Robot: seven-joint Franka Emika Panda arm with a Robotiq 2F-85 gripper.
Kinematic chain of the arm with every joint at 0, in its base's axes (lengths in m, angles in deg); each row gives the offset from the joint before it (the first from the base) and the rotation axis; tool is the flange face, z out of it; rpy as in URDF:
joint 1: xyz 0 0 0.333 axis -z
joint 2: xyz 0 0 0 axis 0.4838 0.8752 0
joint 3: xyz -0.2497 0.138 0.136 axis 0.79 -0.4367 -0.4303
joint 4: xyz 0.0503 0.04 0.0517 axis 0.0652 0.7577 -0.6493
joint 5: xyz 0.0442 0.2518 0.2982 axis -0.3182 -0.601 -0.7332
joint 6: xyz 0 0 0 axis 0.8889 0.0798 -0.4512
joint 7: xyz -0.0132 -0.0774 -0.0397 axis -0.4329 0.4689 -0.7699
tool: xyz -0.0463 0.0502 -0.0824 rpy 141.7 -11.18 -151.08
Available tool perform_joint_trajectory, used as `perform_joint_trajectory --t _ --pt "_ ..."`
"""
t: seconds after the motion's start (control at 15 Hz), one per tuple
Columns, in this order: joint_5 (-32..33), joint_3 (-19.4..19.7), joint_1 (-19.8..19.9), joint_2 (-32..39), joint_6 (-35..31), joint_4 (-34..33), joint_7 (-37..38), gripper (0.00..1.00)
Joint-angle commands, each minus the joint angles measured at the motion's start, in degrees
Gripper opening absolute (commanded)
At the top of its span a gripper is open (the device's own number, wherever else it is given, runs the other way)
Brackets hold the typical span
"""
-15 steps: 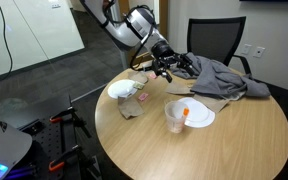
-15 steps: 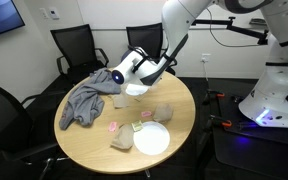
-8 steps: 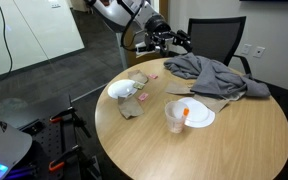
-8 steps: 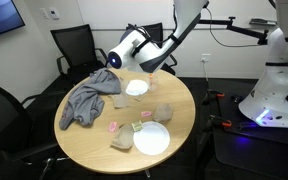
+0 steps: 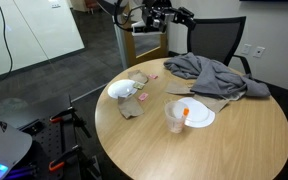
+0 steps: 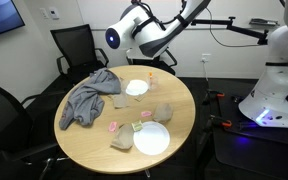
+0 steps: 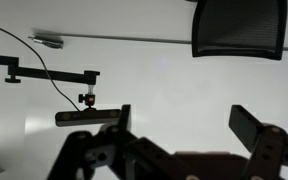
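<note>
My gripper (image 5: pixel 174 14) hangs high above the far side of the round wooden table (image 5: pixel 234 140), open, with nothing between its fingers. In the wrist view the gripper (image 7: pixel 184 122) shows two dark fingers (image 7: pixel 247 121) spread wide against a white wall. Below it on the table lies a crumpled grey cloth (image 5: pixel 214 75), also seen as the grey cloth (image 6: pixel 87 97). The gripper touches nothing.
A white bowl (image 5: pixel 122 89), a white plate (image 5: pixel 197 116), a clear cup (image 5: pixel 176 120) holding something orange and a brown napkin (image 5: pixel 134 108) lie on the table. Black office chairs (image 5: pixel 216 38) stand around it. A camera on a boom (image 7: pixel 84 116) appears in the wrist view.
The arm has lifted from above the edge of the grey cloth up and away, well above the table. The gripper stayed open and empty throughout.
</note>
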Motion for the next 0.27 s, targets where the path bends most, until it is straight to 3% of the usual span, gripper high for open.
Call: perform_joint_trajectory --t 0.0,0.2 --pt "0.18 -0.82 0.64 -0.19 0.33 -0.06 -0.04 1.00" --pt "0.18 -0.83 0.65 -0.28 0.33 0.17 -0.04 1.00"
